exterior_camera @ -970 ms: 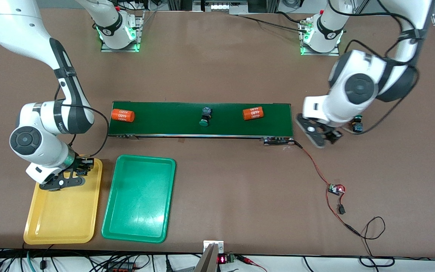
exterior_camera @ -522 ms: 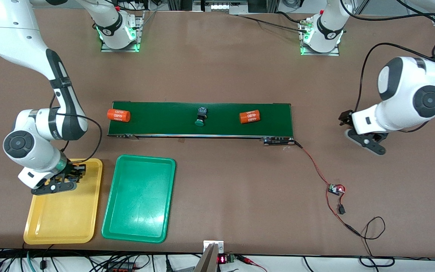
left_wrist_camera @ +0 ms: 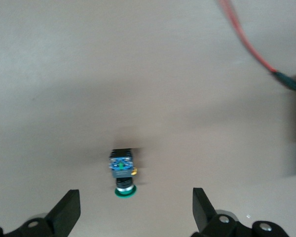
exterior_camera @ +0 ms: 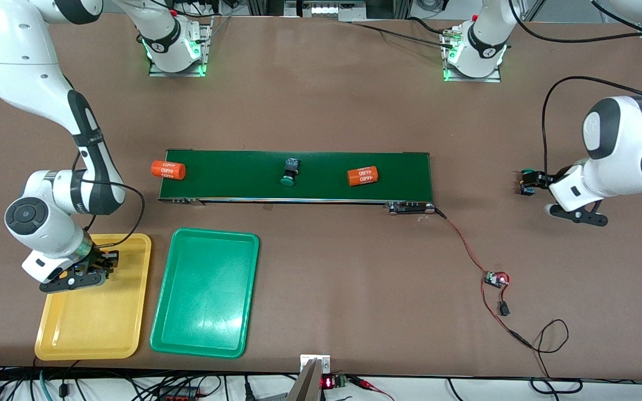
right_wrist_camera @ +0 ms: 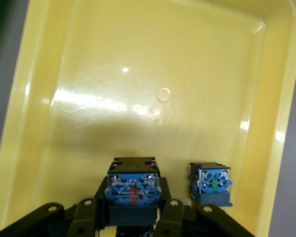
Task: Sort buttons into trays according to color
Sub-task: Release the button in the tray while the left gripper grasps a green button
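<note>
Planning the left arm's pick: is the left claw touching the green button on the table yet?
Apart. The left wrist view shows the left claw open, with bare table between each finger and the green button.

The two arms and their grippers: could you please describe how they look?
Both arms have glossy white shells with dark grey joint bands and round dark caps. A black cable runs along each. Their bases glow green. The right gripper and the left gripper are black; the left gripper's fingers are flat black blades on brackets with round holes.
</note>
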{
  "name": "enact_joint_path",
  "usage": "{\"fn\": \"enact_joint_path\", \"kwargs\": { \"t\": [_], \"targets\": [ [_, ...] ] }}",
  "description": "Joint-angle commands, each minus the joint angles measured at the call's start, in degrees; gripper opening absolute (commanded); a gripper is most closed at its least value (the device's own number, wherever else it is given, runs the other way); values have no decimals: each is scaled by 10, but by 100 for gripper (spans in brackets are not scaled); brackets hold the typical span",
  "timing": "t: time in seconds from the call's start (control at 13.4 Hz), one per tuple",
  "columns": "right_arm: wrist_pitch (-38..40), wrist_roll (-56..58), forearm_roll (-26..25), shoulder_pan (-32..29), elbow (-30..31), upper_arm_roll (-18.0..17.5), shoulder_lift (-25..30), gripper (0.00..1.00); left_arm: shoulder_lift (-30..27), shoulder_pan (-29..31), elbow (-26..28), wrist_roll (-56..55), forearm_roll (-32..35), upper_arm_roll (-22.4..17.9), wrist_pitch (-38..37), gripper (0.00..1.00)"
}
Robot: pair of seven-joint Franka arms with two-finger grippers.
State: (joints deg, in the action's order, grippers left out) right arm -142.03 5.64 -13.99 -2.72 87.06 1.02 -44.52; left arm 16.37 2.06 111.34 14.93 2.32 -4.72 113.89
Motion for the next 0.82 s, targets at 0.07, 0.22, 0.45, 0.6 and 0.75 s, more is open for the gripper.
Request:
{"fn": "enact_joint_path", "kwargs": {
  "t": [0.07, 0.22, 0.45, 0.6, 0.75],
  "targets": [
    [-4, 6, -10, -2, -17, -1, -10, 28, 19, -5, 49, -11, -6, -23, 65, 100],
    [-4, 6, -10, -3, -17, -2, -16, 40, 30, -4, 79, -10, -6, -32, 104, 100],
    [-11, 5, -9, -3, -16, -2, -21, 82, 38, -4, 119, -10, -5, -38, 128, 100],
    [-18, 6, -9, -3, -15, -2, -21, 89, 64, -3, 134, -10, -5, -40, 184, 100],
    [-16, 3, -3, 3, -15, -2, -14, 92, 79, -4, 140, -9, -5, -40, 211, 98]
  ]
}}
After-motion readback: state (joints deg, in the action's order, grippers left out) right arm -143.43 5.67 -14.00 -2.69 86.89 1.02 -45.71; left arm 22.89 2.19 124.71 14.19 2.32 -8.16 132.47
